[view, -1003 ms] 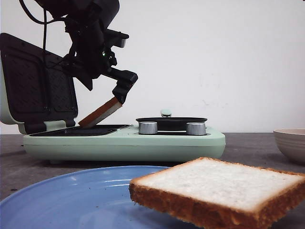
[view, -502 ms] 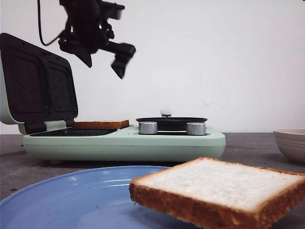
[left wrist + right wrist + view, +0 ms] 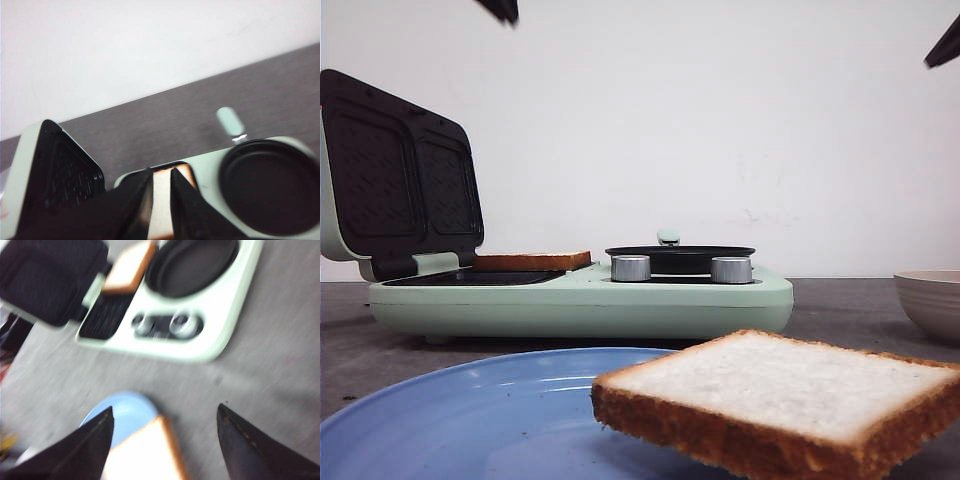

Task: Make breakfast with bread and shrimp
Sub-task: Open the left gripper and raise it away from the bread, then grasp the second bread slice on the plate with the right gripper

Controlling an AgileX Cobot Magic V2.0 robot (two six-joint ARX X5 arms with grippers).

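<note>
While both arms sit almost out of the front view, you have the table (image 3: 840,300) spread grey beneath everything and a white wall behind it. On the table, at about 9 o'clock of the front view, stands the pale green sandwich maker (image 3: 580,300), its dark ribbed lid (image 3: 400,170) tipped up and open at the machine's 9 o'clock end. A round black pan (image 3: 680,255) rests in the machine's 3 o'clock half, with two silver knobs (image 3: 630,268) on the edge facing you.

Nearer to you, at 6 o'clock of the front view, lies the blue plate (image 3: 450,420). One bread slice (image 3: 780,400) lies on it, hanging over the plate's 3 o'clock side, pale face up and brown crust toward you. A beige bowl (image 3: 930,298) shows at 3 o'clock, cut by the frame edge.

You can see the other bread slice (image 3: 532,261) lying flat on the machine's open grill plate, just at 9 o'clock of the pan.

Your right gripper (image 3: 165,440) hangs above the plate slice with its jaws spread wide and nothing between them; in the front view only a dark tip appears at 2 o'clock. Your left gripper (image 3: 161,200) is up above the grill slice, jaws narrowly parted and holding nothing, a tip showing at 11 o'clock in the front view.
</note>
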